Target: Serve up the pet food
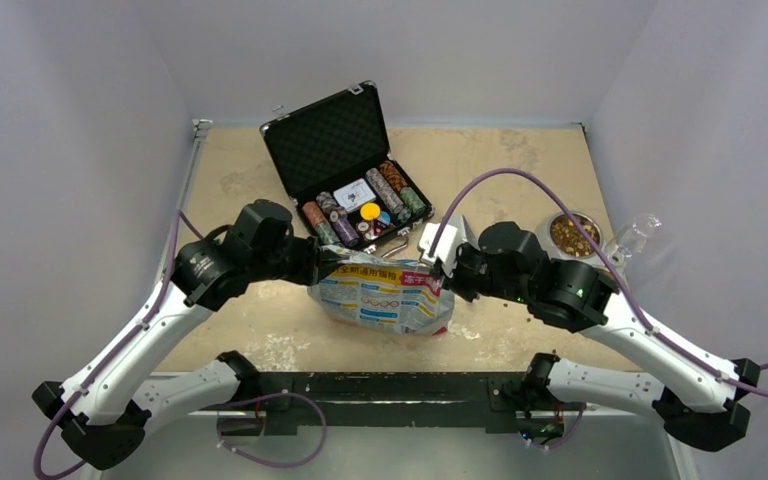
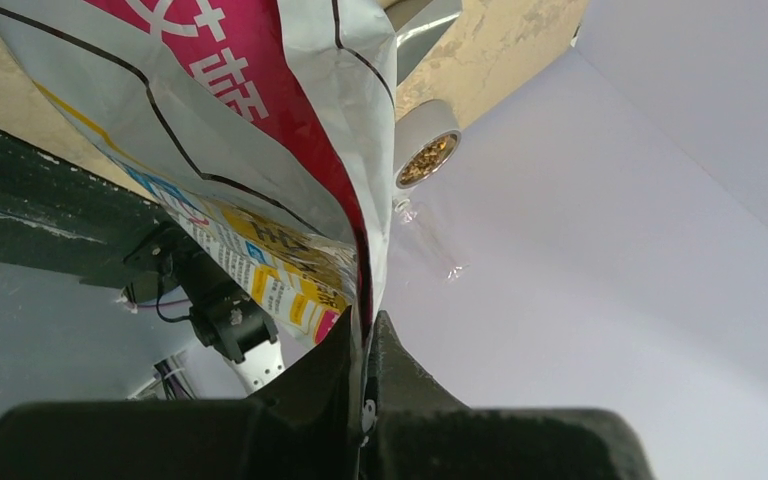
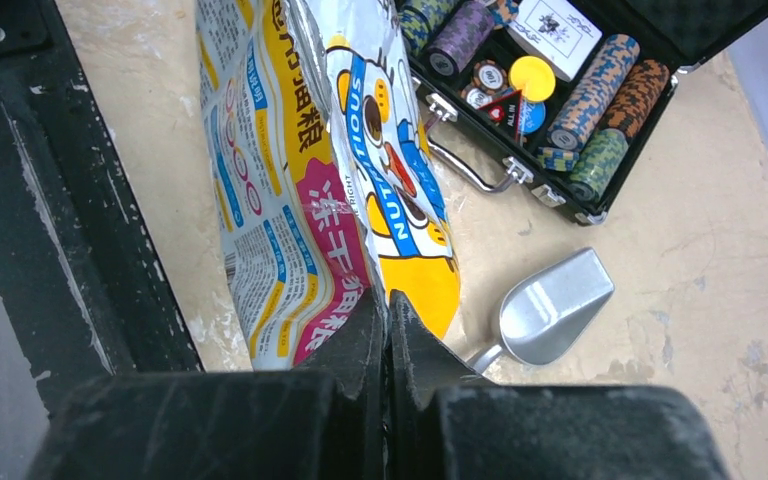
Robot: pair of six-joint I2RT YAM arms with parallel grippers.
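Observation:
The crinkly printed pet food bag (image 1: 385, 295) hangs between my two grippers near the middle of the table, its top edge stretched from one to the other. My left gripper (image 1: 322, 262) is shut on the bag's left end; in the left wrist view its jaws (image 2: 368, 330) pinch the bag's (image 2: 260, 120) edge. My right gripper (image 1: 447, 272) is shut on the right end, and the bag (image 3: 310, 180) rises from between its closed jaws (image 3: 388, 300). Brown pet food (image 1: 573, 235) lies in a metal bowl (image 1: 592, 222) at the right, and the pet food (image 2: 428, 160) also shows in the left wrist view.
An open black case (image 1: 350, 170) of poker chips stands behind the bag. A metal scoop (image 3: 550, 305) lies on the table between the case and my right gripper. A clear glass (image 1: 635, 238) stands by the right wall beside the bowl. White walls close in the table.

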